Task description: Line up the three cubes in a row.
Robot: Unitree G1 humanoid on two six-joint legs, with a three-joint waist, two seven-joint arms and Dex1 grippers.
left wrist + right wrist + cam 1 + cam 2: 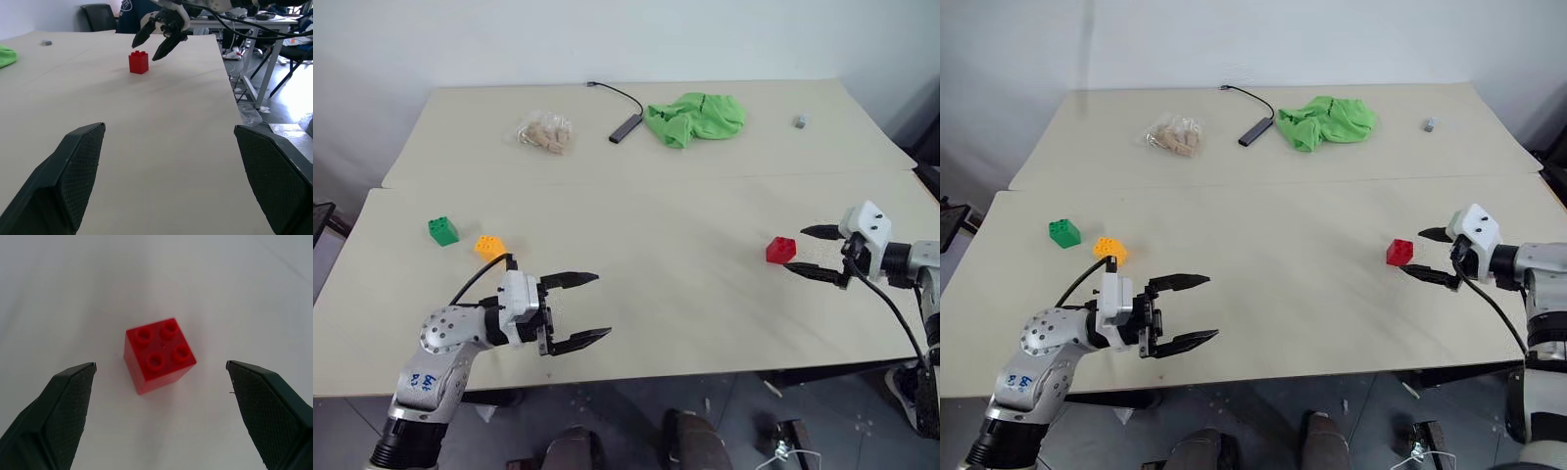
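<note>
Clear bag (545, 132) on the table (685, 196) holds tan pieces, seemingly blocks.

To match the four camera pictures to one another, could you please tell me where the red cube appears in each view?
Left eye view: red cube at the right, just ahead of the open right gripper.
Right eye view: at the right, beside the same gripper.
Left wrist view: far off on the table, the right gripper behind it.
Right wrist view: central, studs up, between the open fingers.
Shared landmark: the right gripper.
</note>
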